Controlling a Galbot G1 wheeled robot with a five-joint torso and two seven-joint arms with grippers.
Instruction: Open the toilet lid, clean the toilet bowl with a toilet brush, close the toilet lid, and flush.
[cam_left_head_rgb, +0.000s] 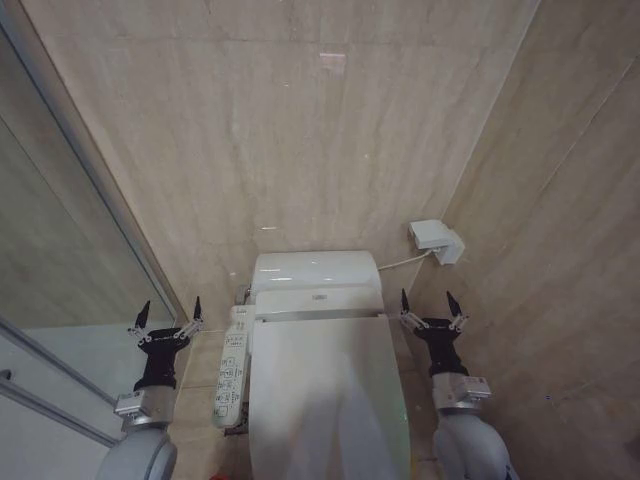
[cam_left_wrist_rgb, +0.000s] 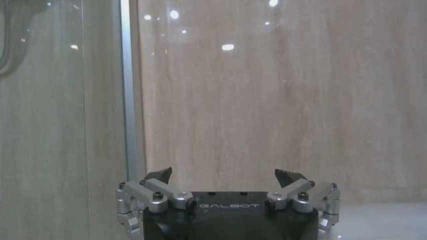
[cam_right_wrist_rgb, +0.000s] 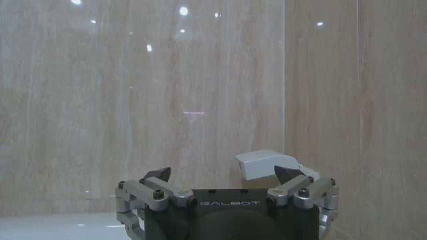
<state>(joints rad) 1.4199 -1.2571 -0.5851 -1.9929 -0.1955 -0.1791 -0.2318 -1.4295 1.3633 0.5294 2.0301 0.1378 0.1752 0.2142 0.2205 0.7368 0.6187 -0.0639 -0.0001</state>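
The toilet lid (cam_left_head_rgb: 325, 390) is a glossy white cover lying flat and closed over the toilet, filling the lower middle of the head view. It hides the toilet bowl. The toilet brush is out of view. My left gripper (cam_left_head_rgb: 169, 313) is raised to the left of the toilet, open, with nothing between its fingers; the left wrist view has it (cam_left_wrist_rgb: 225, 175) facing the beige wall. My right gripper (cam_left_head_rgb: 428, 303) is raised to the right of the toilet, open and holding nothing, and faces the wall corner (cam_right_wrist_rgb: 220, 174).
Behind the lid sits the white tank (cam_left_head_rgb: 316, 270). A control panel with buttons (cam_left_head_rgb: 231, 368) runs along the toilet's left side. A white wall box (cam_left_head_rgb: 437, 240) with a cable hangs at the right. A glass shower partition (cam_left_head_rgb: 70, 210) stands on the left, tiled walls close in.
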